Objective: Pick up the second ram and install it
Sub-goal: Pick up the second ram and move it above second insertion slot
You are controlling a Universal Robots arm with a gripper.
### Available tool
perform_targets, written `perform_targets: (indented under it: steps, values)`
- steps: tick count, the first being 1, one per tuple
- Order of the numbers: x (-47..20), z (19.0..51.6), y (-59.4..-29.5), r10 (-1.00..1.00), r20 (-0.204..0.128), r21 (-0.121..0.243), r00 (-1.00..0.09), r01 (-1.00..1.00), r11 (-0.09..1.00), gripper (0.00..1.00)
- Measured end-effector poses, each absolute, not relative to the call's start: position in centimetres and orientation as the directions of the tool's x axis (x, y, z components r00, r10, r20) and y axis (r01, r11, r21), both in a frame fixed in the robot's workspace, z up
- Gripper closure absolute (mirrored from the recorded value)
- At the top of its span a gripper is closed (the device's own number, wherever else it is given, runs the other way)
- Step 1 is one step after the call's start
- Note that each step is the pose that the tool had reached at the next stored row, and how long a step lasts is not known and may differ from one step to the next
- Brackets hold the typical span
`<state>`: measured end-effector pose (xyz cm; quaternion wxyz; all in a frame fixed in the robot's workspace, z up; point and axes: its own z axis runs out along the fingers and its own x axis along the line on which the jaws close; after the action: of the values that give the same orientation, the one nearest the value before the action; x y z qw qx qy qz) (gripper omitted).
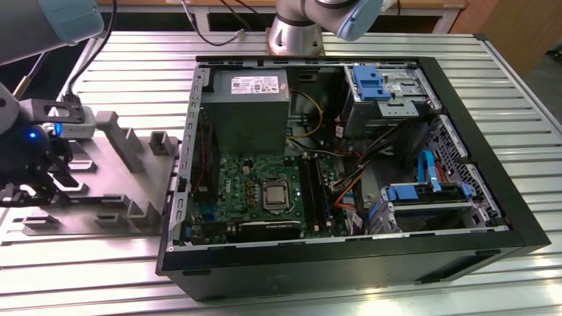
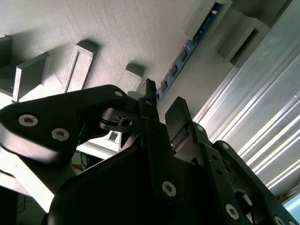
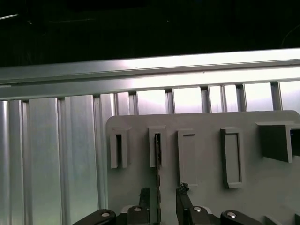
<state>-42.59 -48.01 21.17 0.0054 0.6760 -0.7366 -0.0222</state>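
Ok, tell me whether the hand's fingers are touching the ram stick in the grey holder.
Apart. In the first wrist view the fingers of the open hand flank the second ram, with grey holder showing between it and each finger.

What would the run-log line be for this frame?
claw: open, astride ram | ram: on edge in holder slot, not lifted | holder: exterior view's left of case

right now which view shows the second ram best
The second wrist view: the second ram shows its blue side in the gray holder. The first wrist view gives it edge-on; the exterior view gives the holder.
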Motion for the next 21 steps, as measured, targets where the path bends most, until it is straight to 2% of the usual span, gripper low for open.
perform_targets:
  steps: [17,20,21]
  values:
    - [-42.6,20.0,-48.0,-0.998,-0.021,0.040,-0.065,-0.997,0.064,0.64]
    - [-42.6,20.0,-48.0,-0.998,-0.021,0.040,-0.065,-0.997,0.064,0.66]
    - [-42.6,20.0,-48.0,-0.998,-0.021,0.040,-0.065,-0.997,0.064,0.73]
